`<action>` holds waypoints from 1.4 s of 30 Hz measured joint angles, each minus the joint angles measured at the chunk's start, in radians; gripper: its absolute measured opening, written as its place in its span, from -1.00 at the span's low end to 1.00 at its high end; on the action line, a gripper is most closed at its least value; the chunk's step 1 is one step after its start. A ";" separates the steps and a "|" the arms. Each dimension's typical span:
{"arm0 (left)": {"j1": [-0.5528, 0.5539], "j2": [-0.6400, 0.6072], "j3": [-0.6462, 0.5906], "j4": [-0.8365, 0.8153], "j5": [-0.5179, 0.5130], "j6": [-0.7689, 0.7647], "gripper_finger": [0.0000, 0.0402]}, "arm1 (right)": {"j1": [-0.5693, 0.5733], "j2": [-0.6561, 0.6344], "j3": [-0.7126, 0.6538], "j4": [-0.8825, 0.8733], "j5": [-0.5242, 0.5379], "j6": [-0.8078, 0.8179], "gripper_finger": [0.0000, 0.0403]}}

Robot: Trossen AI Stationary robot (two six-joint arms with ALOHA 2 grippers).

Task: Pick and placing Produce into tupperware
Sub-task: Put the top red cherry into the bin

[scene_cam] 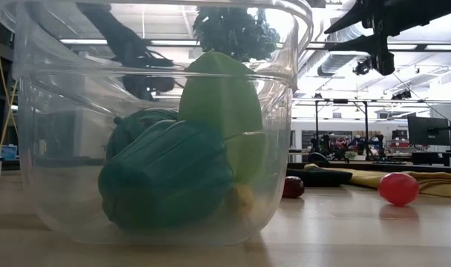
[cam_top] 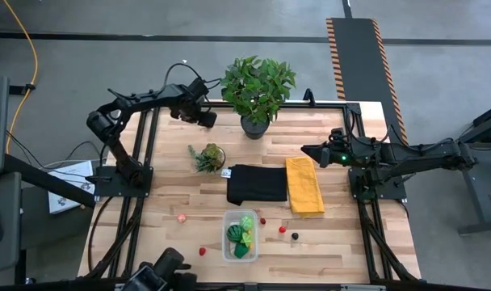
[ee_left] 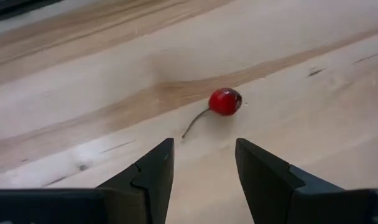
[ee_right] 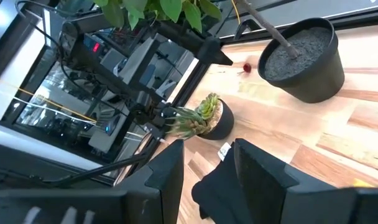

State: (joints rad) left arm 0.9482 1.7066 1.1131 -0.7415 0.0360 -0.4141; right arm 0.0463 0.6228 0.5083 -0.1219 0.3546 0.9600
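No readable labels anywhere. Wooden table [cam_top: 342, 242]; big leafy potted plant [cam_top: 257, 87] at far edge, black cloth [cam_top: 258, 184] touching yellow cloth [cam_top: 304, 185] mid-table, small succulent [cam_top: 208, 156] nearby. Clear tupperware [cam_top: 240, 235] at near edge holds green produce [scene_cam: 166, 172]; red pieces loose around it.

Left gripper [ee_left: 203, 165] at far-left, fingers apart, empty, cherry [ee_left: 225, 101] just ahead. Right gripper [ee_right: 207, 163] over the cloths, slightly open, empty.
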 joint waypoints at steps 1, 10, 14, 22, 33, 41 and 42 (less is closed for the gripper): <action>0.000 0.008 0.008 -0.002 0.000 -0.008 -0.20 | 0.000 0.000 0.000 0.000 -0.001 0.000 -0.34; 0.000 0.125 0.204 -0.141 -0.002 0.006 -0.20 | 0.000 0.000 0.000 0.000 -0.026 -0.019 -0.34; 0.000 0.189 0.284 -0.223 -0.003 0.026 -0.20 | 0.000 0.000 0.000 0.000 -0.026 -0.023 -0.34; 0.000 0.230 0.301 -0.234 -0.001 0.028 -0.20 | 0.000 0.000 0.000 0.000 -0.026 -0.026 -0.34; -0.014 0.279 0.300 -0.246 0.007 0.040 -0.20 | 0.000 0.000 0.000 0.000 -0.026 -0.043 -0.34; -0.015 0.279 0.300 -0.217 0.040 0.040 -0.20 | 0.000 0.000 0.000 0.000 -0.026 -0.045 -0.34; -0.015 0.279 0.300 -0.215 0.042 0.040 -0.20 | 0.000 0.000 0.000 0.000 -0.026 -0.045 -0.34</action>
State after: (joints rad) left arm 0.9329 1.9854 1.4136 -0.9564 0.0781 -0.3738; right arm 0.0463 0.6228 0.5079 -0.1223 0.3290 0.9154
